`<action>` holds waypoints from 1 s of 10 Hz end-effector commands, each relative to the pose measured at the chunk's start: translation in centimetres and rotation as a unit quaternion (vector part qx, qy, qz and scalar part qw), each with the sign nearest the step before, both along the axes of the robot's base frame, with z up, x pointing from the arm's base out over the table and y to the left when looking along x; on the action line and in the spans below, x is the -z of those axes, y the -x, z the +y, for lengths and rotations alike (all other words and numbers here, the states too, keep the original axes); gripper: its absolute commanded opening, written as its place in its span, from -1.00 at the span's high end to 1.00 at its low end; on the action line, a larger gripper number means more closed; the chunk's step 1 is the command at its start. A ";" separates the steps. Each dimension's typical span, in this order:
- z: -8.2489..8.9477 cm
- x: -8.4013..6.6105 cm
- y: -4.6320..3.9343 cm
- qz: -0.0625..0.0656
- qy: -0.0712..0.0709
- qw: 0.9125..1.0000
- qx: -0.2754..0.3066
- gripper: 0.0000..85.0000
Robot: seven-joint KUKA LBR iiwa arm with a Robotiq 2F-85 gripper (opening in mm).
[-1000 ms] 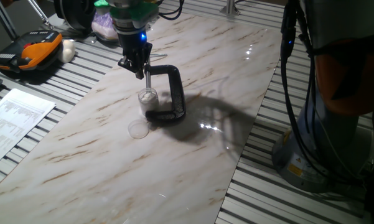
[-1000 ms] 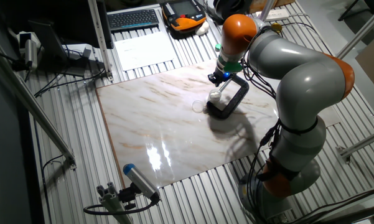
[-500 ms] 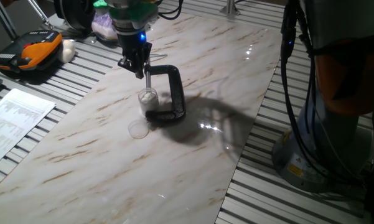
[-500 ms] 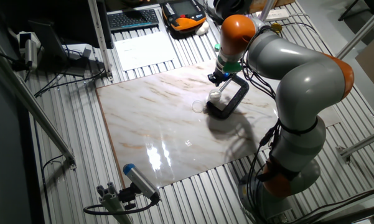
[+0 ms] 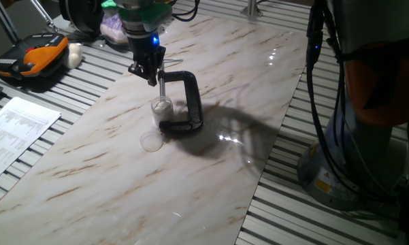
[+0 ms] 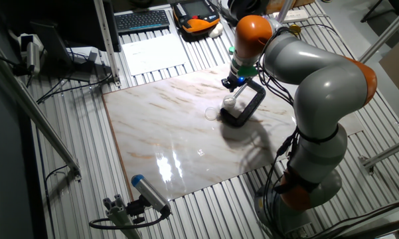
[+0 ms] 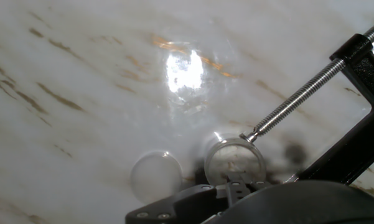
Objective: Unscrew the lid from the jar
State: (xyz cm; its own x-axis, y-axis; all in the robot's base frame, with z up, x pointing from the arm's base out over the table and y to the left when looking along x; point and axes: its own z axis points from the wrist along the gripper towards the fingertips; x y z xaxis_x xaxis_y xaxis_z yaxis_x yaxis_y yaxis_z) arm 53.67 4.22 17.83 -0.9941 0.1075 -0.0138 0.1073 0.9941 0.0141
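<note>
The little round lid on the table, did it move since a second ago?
No. The lid lies flat on the marble, at the same spot beside the black clamp as before.

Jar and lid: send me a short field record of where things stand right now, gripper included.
jar: upright on the marble table, held in the black clamp
clamp screw: its tip meets the jar
lid: off the jar, lying flat on the table beside it, apart from it
gripper: above the jar, beside the clamp's top; shut
task state: lid already off
</note>
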 end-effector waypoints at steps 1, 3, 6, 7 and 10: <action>0.1 0.0 -0.01 0.001 0.001 1.000 0.001 1.00; 0.1 0.1 -0.05 0.001 0.002 1.000 0.003 1.00; 0.0 0.2 -0.20 0.002 0.003 1.000 0.003 1.00; 0.0 0.2 -0.19 0.002 0.002 1.000 0.003 1.00; -0.2 0.1 -0.28 0.002 0.003 1.000 0.002 1.00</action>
